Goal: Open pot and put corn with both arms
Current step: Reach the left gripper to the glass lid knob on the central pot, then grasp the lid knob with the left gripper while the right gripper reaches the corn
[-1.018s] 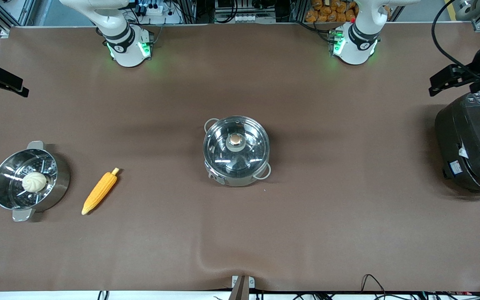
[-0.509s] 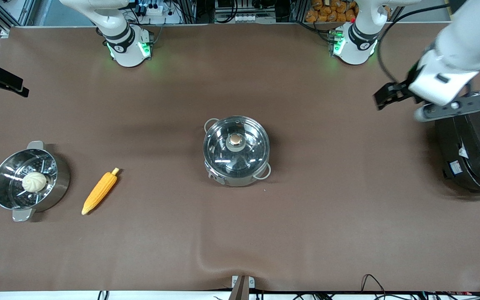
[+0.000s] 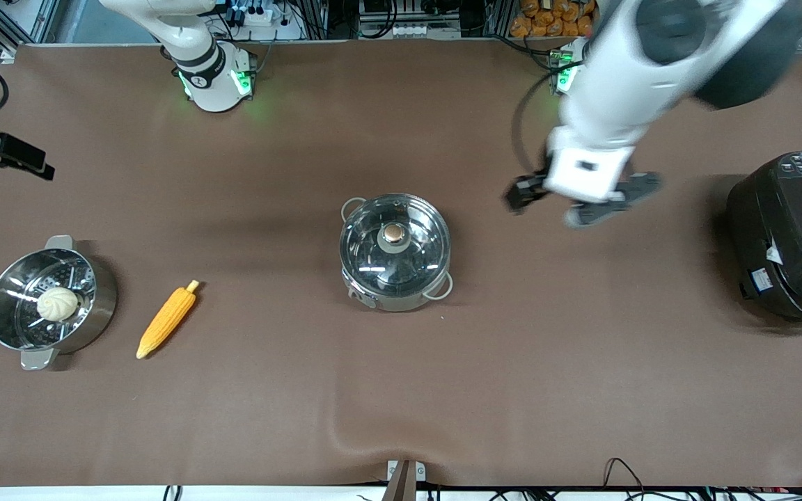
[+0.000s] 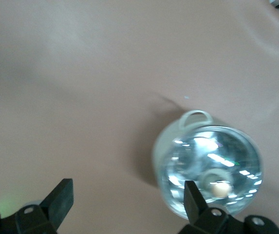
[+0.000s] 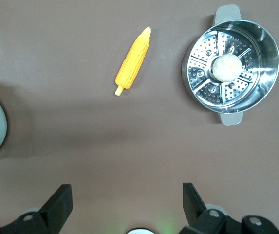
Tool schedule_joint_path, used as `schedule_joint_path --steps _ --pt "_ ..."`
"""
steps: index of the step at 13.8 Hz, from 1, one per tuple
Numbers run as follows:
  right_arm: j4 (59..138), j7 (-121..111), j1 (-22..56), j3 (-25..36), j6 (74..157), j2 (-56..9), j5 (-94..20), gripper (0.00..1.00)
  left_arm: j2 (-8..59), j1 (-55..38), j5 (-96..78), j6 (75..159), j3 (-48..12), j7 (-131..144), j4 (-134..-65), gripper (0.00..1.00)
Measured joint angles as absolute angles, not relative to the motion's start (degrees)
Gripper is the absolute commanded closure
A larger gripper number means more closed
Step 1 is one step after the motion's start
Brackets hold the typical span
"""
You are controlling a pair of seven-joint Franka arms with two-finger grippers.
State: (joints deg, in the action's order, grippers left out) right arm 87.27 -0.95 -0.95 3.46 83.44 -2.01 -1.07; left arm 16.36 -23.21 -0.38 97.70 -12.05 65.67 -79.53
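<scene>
The steel pot (image 3: 395, 278) stands mid-table with its glass lid (image 3: 395, 243) on, tan knob (image 3: 393, 232) on top. It also shows in the left wrist view (image 4: 210, 168). The corn (image 3: 166, 320) lies on the table toward the right arm's end; the right wrist view shows it too (image 5: 133, 61). My left gripper (image 3: 522, 194) is up in the air over bare table beside the pot, on the left arm's side, open and empty (image 4: 126, 192). My right gripper (image 3: 8, 154) hangs high over the right arm's end of the table, open and empty (image 5: 125, 192).
A steel steamer pot (image 3: 98, 306) with a white bun (image 3: 58, 304) in it stands beside the corn at the right arm's end, and shows in the right wrist view (image 5: 268, 61). A big black cooker (image 3: 787, 240) stands at the left arm's end.
My left arm has swung from over the black cooker toward the pot, gripper still open. My right gripper has shifted only slightly. Pot, lid and corn have not moved.
</scene>
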Motion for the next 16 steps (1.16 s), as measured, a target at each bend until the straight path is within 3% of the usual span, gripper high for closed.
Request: schedule_joint_path --steps 6,16 --pt "87.69 -2.78 -0.57 3.37 90.26 -8.62 -1.07 0.00 28.22 -32.76 -0.40 108.18 -12.13 86.12 -75.51 0.00" --pt "87.92 -3.10 -0.79 3.81 100.33 -19.84 -1.02 0.00 35.90 -37.10 -0.41 110.55 -10.96 93.93 -75.02 0.00"
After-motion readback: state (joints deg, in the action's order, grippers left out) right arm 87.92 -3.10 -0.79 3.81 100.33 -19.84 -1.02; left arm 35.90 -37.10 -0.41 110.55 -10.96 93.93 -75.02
